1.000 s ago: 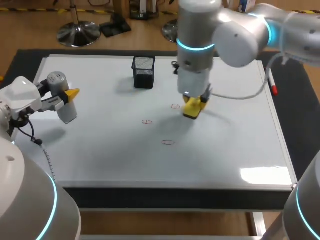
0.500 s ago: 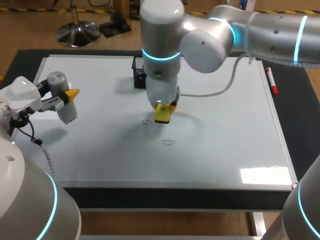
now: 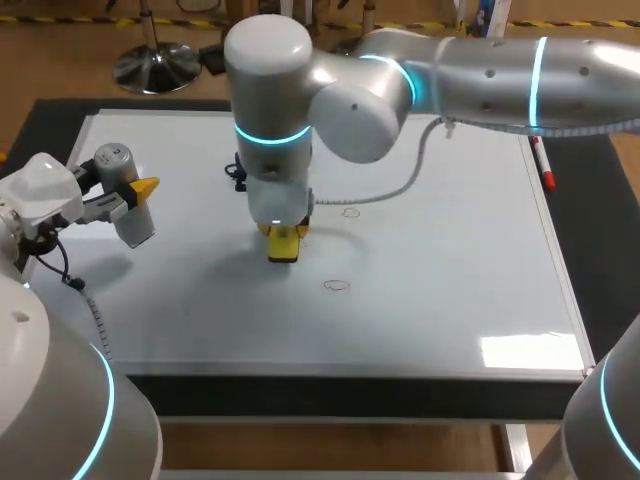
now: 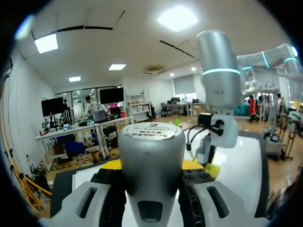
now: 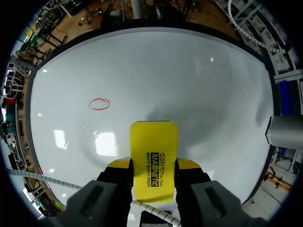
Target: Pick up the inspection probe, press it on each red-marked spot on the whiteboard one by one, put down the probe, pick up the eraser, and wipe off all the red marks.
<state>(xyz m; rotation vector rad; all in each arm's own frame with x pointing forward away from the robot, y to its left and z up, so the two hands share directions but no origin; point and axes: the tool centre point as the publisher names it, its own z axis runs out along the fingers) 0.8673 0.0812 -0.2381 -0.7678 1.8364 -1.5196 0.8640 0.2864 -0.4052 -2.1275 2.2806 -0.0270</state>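
- The right end effector (image 3: 284, 242) is clamping the yellow eraser (image 5: 154, 158) between both fingers, holding it low over the whiteboard (image 3: 450, 290), left of its middle.
- A red mark (image 3: 337, 285) is showing near the eraser, apart from it.
- The left end effector (image 4: 151, 175) is gripping the inspection probe (image 4: 151, 151) above the whiteboard's left edge.

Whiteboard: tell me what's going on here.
The right gripper, reaching across from the right, has its jaws shut on the yellow eraser, on or just over the whiteboard. Two red marks show on the board. The left gripper holds the inspection probe above the board's left edge.
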